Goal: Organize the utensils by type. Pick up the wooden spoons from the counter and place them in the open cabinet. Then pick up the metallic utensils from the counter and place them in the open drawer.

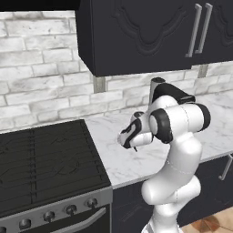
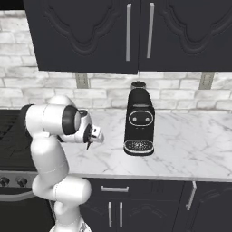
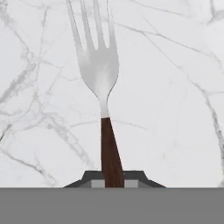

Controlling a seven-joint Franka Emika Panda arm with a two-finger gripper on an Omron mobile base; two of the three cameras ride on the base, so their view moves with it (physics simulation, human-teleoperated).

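- Dark fork handle sits pinched in the end effector, jaws pressed onto it just above the worktop.
- Silver fork points away from the hand, prongs outermost, over white marble.
- Coffee machine stands farther along the worktop.
- Step: metallic pickup. Next likely calls for lifting clear and carrying it to the open drawer.
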